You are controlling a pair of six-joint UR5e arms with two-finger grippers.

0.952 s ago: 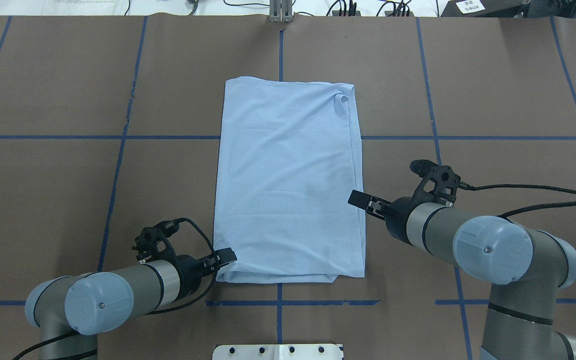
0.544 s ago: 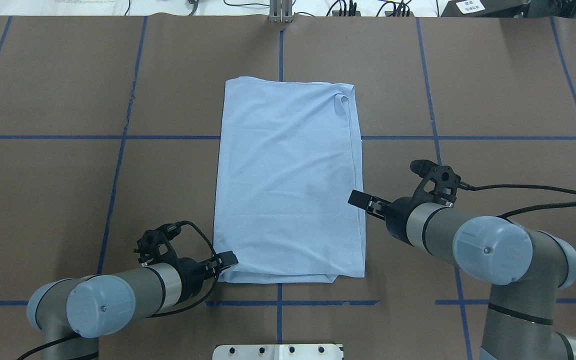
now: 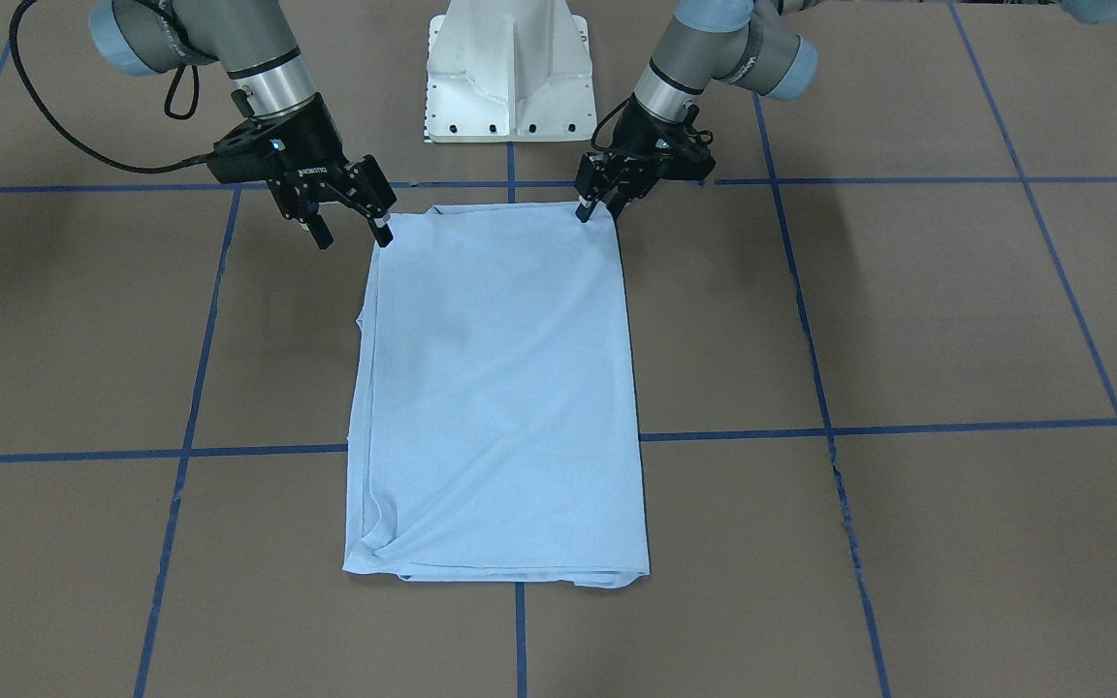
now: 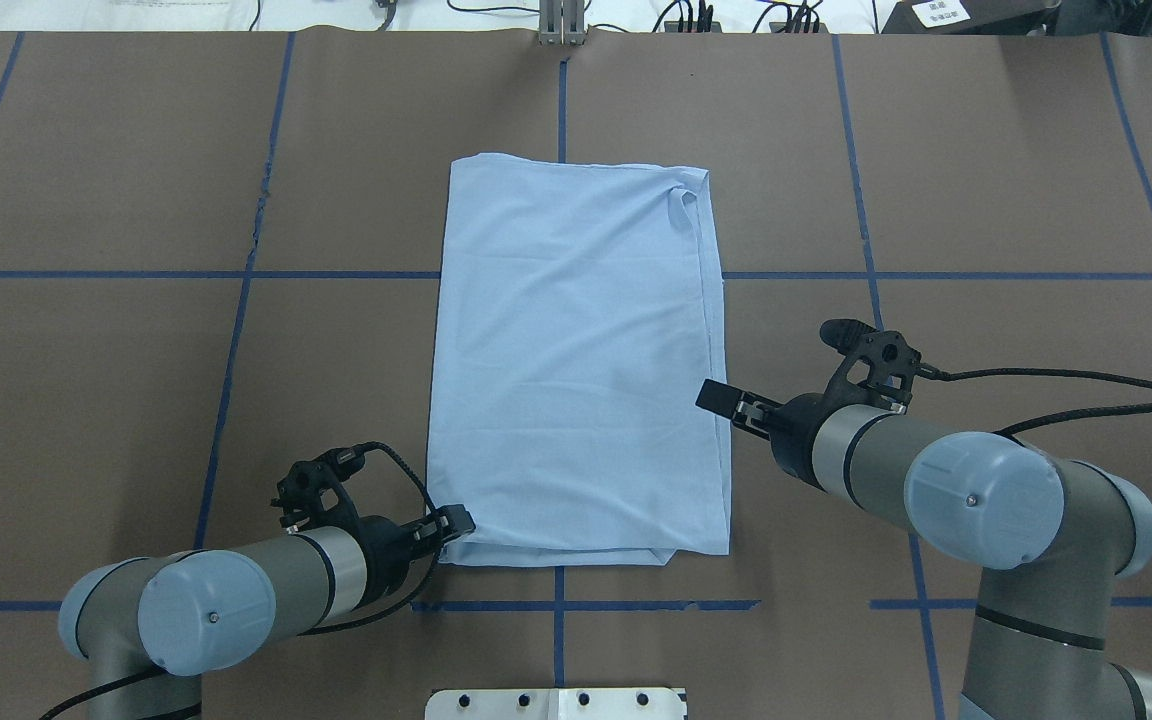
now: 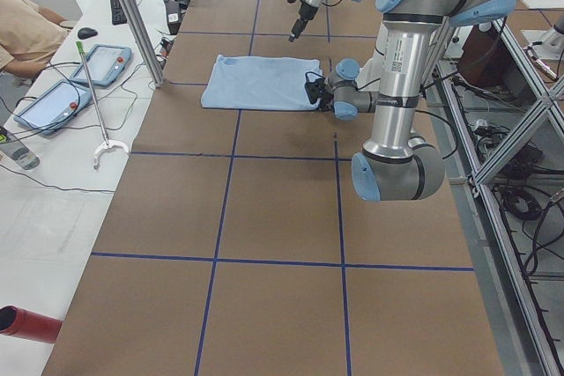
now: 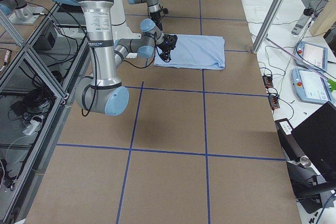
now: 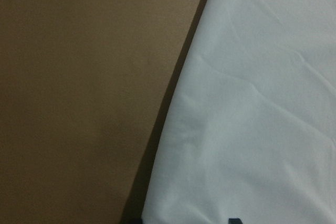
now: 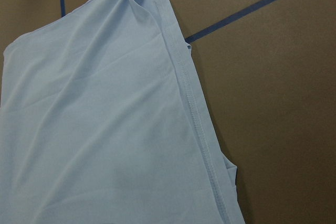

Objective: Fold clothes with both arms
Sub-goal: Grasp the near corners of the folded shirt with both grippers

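Your right gripper [image 3: 352, 231] spread wide in the front view, just beside the folded blue T-shirt [image 3: 500, 388], left gripper [image 3: 597, 208] slightly parted at its corner, overhead, shirt flat in the middle of the table [image 4: 86, 350], left wrist cam, mostly cloth

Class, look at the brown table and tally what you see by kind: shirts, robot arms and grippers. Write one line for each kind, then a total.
Shirt: 1
Robot arms (left arm, right arm): 2
Grippers (left gripper, right gripper): 2
Total: 5
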